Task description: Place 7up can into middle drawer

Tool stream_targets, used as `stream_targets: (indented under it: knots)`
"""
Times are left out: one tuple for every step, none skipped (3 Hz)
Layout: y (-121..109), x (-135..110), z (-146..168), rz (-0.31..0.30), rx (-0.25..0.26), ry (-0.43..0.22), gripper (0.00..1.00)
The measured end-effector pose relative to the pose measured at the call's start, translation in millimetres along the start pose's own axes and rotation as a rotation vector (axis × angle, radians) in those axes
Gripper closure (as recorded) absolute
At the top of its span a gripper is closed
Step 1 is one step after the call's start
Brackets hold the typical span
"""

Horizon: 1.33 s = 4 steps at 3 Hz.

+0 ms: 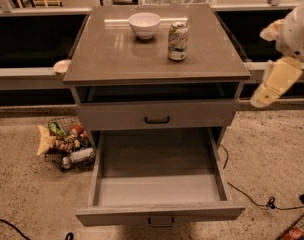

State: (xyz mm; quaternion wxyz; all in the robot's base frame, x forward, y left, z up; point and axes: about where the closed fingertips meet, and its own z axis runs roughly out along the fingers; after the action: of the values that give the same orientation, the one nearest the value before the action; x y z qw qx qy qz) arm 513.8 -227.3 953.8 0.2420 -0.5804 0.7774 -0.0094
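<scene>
The 7up can (pixel 178 40) stands upright on the grey cabinet top (pixel 117 54), right of the white bowl (pixel 144 24). The middle drawer (pixel 159 189) is pulled fully open below, with nothing inside and its small dark handle at the front. The upper drawer front (pixel 157 115) with a black bar handle is closed. My gripper (pixel 276 82) hangs in the air off the cabinet's right edge, to the right of the can, holding nothing, with the white arm (pixel 298 29) above it.
A wire basket of snacks and bottles (pixel 64 145) sits on the floor left of the cabinet. Black cables (pixel 262 201) lie on the floor at the right. A small pale disc (pixel 61 66) sits on the ledge left of the top.
</scene>
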Motion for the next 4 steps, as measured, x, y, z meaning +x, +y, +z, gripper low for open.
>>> stream_targets:
  knots:
    - [-57, -8, 33, 0.064, 0.056, -0.178, 0.0]
    - [-105, -36, 72, 0.096, 0.072, -0.368, 0.0]
    - [-105, -36, 72, 0.095, 0.072, -0.367, 0.0]
    - [-113, -44, 84, 0.087, 0.067, -0.385, 0.0]
